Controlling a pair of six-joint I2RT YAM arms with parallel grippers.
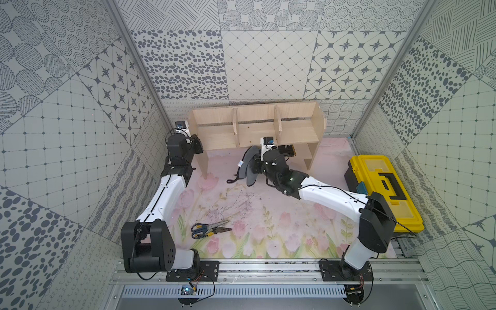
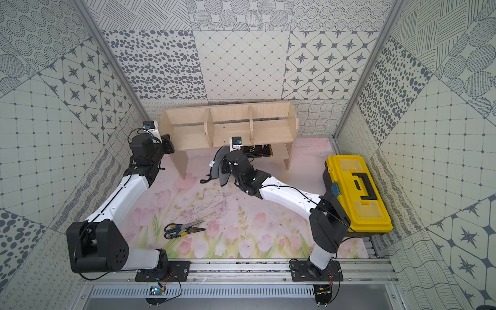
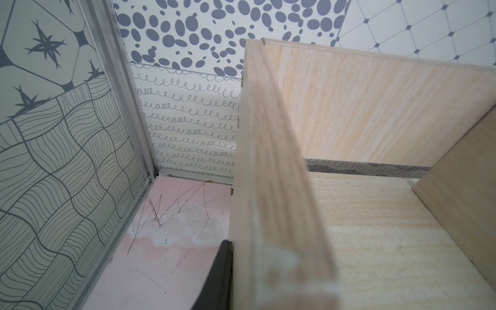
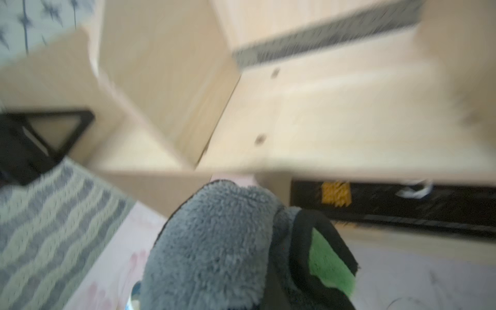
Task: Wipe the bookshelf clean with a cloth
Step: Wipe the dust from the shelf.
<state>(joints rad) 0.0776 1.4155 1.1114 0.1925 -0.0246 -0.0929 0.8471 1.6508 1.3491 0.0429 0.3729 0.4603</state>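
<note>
The pale-wood bookshelf point(image 1: 255, 128) point(image 2: 230, 128) stands at the back of the mat against the wall, with three bays. My left gripper point(image 1: 198, 145) is shut on its left end panel point(image 3: 268, 161). One black finger point(image 3: 218, 273) presses the panel's outer face, and the other finger is hidden behind the wood. The cloth point(image 1: 249, 166) point(image 2: 221, 166), grey with a green side and dark trim, hangs bunched just in front of the middle bay. My right gripper point(image 1: 257, 162) is shut on it. In the right wrist view the cloth point(image 4: 214, 247) covers the fingers completely.
A yellow-and-black toolbox point(image 1: 381, 188) sits at the right edge. Blue-handled scissors point(image 1: 206, 228) and pliers point(image 1: 221, 230) lie on the flowered mat near the front. A flat black item point(image 1: 285, 150) rests on the small lower shelf. Patterned walls close in on three sides.
</note>
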